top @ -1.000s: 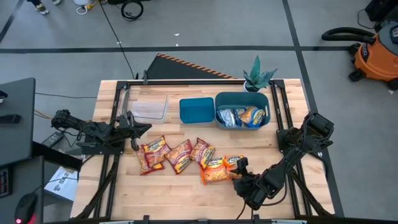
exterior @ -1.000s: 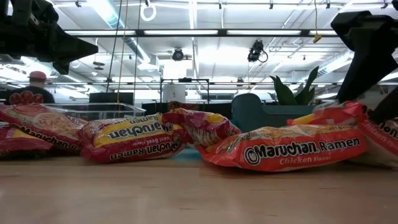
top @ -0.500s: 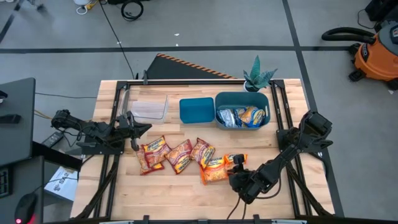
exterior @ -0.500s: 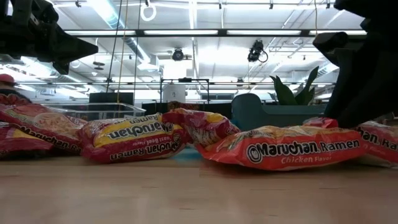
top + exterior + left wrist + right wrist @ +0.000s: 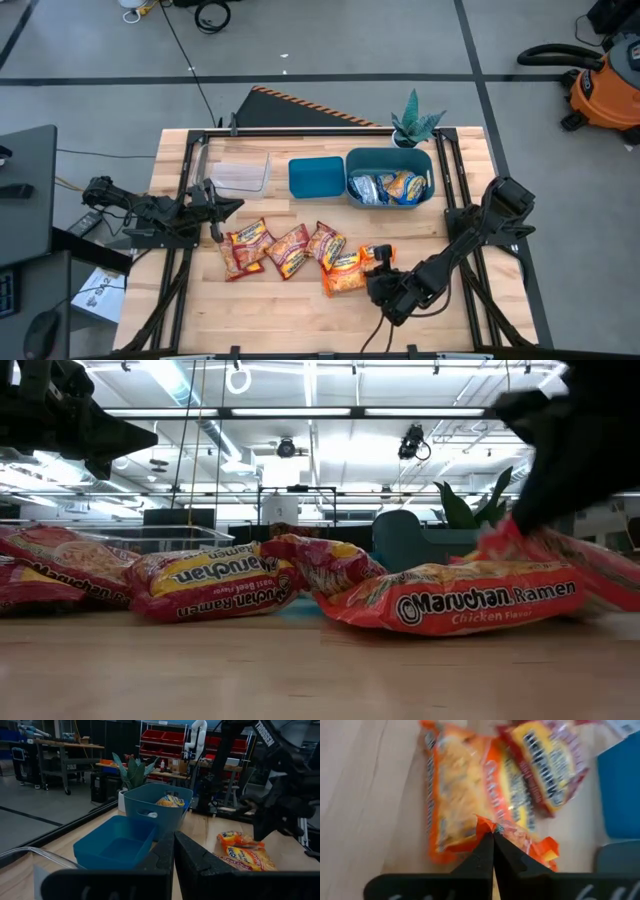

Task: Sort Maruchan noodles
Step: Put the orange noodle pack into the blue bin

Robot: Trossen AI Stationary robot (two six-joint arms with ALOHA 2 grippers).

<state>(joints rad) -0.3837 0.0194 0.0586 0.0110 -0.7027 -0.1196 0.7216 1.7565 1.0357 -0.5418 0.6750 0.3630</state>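
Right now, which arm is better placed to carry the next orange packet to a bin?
Right. The right gripper is shut on the orange packet. The left gripper waits shut beside the clear tray.

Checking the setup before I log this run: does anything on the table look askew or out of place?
Mostly no. One orange packet is tipped up off the wood, its edge pinched in the shut right gripper and leaning over the orange packet beside it. The red packets lie loosely overlapped. The left gripper waits shut near the clear tray.
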